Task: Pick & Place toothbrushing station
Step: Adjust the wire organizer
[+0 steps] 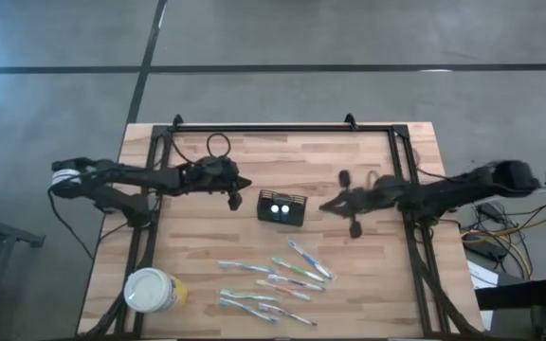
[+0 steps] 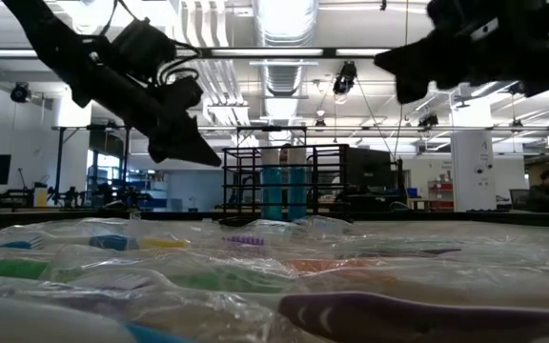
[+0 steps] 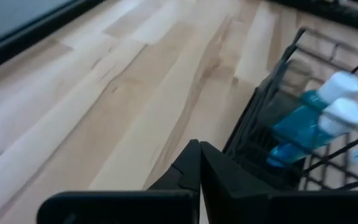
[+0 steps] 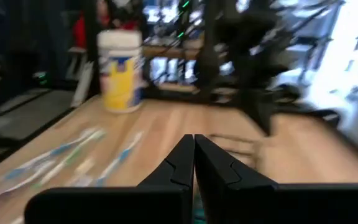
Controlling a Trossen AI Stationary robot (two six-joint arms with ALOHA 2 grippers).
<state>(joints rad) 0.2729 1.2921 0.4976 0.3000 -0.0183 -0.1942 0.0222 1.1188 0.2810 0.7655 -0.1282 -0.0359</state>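
A small black rectangular wire-mesh caddy [image 1: 282,207], probably light, stiff and best pinched at its rim, sits mid-table between the empty, closed left gripper [image 1: 243,182] just beside it and the closed right gripper [image 1: 328,206].
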